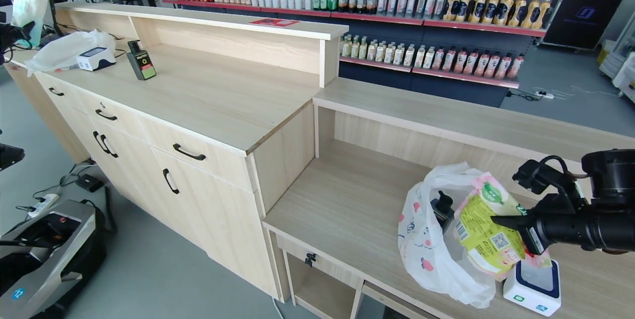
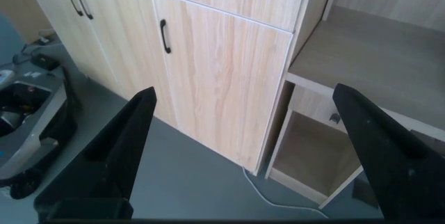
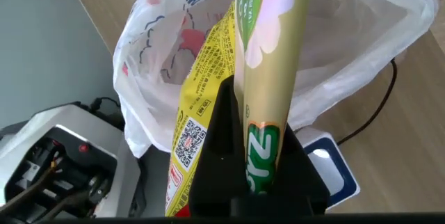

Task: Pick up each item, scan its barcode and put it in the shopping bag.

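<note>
Now: glossy pouch in right jaws | crinkly plastic bag, seemingly open

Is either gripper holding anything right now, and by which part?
The right gripper pinches the yellow-green snack packet by its side edge. The left gripper is open and empty.

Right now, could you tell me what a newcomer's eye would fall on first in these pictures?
The bright yellow-green packet, clamped in the right end effector, hangs over the low counter. Beneath the packet gapes a white printed bag. Behind, long shelves of bottles line the wall.
</note>
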{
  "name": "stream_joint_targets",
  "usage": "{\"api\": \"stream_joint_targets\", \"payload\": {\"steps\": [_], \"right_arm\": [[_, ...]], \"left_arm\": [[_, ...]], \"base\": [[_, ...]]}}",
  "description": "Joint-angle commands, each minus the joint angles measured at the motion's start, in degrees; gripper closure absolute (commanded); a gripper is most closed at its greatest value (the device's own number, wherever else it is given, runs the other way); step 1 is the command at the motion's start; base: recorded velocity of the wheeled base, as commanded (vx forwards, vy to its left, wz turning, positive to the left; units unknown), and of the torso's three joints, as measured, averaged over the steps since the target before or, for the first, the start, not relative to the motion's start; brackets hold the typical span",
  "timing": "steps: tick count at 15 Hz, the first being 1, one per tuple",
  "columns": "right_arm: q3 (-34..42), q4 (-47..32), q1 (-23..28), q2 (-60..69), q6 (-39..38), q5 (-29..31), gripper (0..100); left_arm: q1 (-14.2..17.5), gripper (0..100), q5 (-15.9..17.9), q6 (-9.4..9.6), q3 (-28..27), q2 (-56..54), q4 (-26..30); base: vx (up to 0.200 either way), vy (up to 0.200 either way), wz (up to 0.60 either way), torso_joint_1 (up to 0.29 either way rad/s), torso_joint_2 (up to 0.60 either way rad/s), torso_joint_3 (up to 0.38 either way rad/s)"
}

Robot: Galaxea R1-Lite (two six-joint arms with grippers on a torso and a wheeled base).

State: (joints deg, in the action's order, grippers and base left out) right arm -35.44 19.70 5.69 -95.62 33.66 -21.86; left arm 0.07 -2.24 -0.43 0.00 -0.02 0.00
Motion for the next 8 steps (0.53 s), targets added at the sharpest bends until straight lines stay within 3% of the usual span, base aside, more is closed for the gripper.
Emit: {"api": "stream_joint_targets", "payload": {"steps": [1,4,8], "right_arm": [[0.02,3.85,-0.24,-5.63,0.00,-0.38,100],[-0.33,8.34,-0.24,-9.76,0.00,-0.64,100],[-0.33,13.79,-0.51,-14.24,0.00,-7.50,100]], "left_arm": [[0.01,0,-0.04,-0.01,0.00,0.02,0.00],[0.01,0,-0.04,-0.01,0.00,0.02,0.00],[0.01,0,-0.04,-0.01,0.00,0.02,0.00]], "base": [[0.000,0.000,0.00,0.000,0.00,0.000],[0.000,0.000,0.00,0.000,0.00,0.000],[0.000,0.000,0.00,0.000,0.00,0.000]]}}
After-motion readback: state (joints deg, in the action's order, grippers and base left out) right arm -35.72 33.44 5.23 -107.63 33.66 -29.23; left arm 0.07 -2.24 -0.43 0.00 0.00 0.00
